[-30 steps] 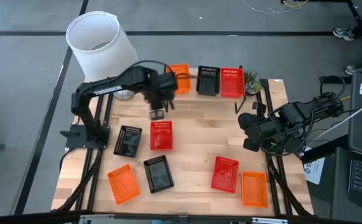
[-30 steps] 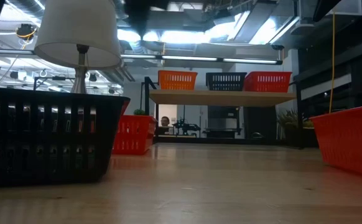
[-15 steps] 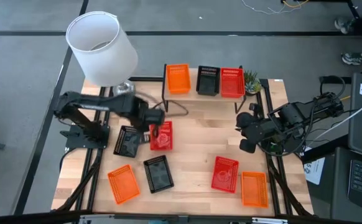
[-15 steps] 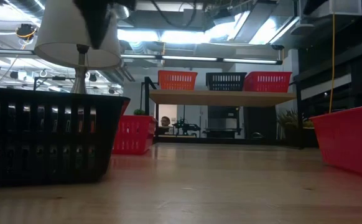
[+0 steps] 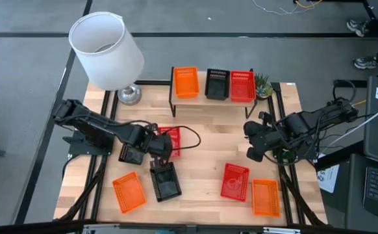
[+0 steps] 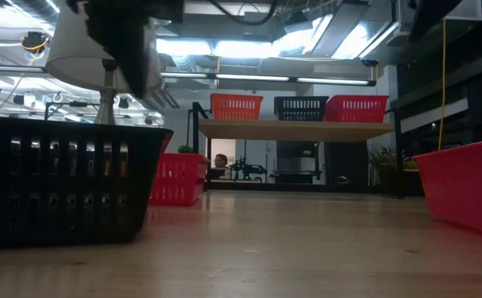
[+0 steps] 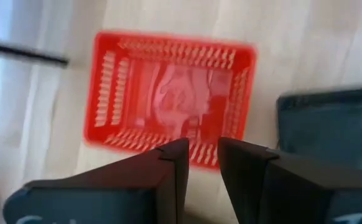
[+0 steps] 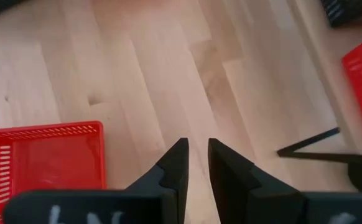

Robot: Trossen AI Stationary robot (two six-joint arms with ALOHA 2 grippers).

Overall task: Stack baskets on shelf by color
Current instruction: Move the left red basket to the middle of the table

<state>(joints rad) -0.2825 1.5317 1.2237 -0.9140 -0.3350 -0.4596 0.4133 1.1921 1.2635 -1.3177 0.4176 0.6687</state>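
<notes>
The shelf (image 5: pixel 176 97) stands at the table's far edge and carries one orange basket (image 5: pixel 186 82), one black basket (image 5: pixel 217 84) and one red basket (image 5: pixel 242 86), side by side. On the tabletop lie a red basket (image 5: pixel 172 134), two black baskets (image 5: pixel 132 153) (image 5: pixel 165 181), an orange one (image 5: pixel 128 192), a red one (image 5: pixel 235 181) and an orange one (image 5: pixel 265 196). My left gripper (image 5: pixel 160 148) hovers over the near end of the red basket (image 7: pixel 168 93), fingers shut to a narrow slit. My right gripper (image 5: pixel 254 140) waits shut over bare wood at the table's right.
A lamp with a white shade (image 5: pixel 106 47) stands at the far left corner, its base (image 5: pixel 129 95) beside the shelf. A small plant (image 5: pixel 262 83) sits right of the shelf. Bare wood (image 5: pixel 208 146) lies in the table's middle. A cable loops beside the left gripper.
My left gripper has drawn back from the shelf's front toward the table's near edge and slightly left, coming down over the red basket on the tabletop. The orange basket stays on the shelf's left end. No basket has moved.
</notes>
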